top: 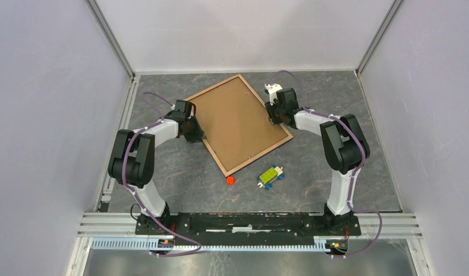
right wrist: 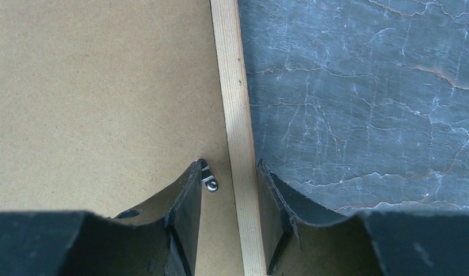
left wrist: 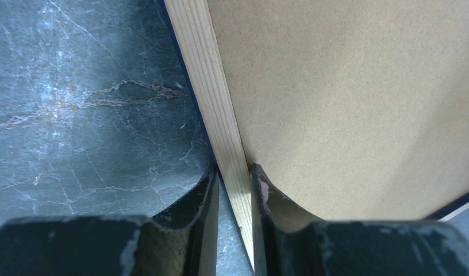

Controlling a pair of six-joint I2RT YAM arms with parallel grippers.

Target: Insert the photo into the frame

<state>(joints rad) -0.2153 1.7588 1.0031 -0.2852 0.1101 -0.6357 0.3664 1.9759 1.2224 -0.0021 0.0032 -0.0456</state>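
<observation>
Two claws on one frame (top: 258,156) at the moment. Lies on the grey marbled bench (top: 180,178), turned at an angle, pale wood side up, with a plain brown backing board (top: 238,121) filling the middle and a sliver of dark blue peeking out under the edge in the left wrist view. Left claw (left wrist: 233,178): clamped shut on the frame's left rail, one finger outside over the bench, the other inside over the board, both hard up against the wood. Right claw (right wrist: 229,169): parted, straddling the opposite rail, outer finger just beside the wood, inner finger standing off it with a strip of board between, so not pinching anything. Small metal turn clip (right wrist: 208,181) right by that inner fingertip, sitting on the board. Down by the frame's near corner, just beside it: a little red block (top: 230,180). Bit further right, near that block and apart from the frame: green toy car with blue wheels (top: 270,176).
</observation>
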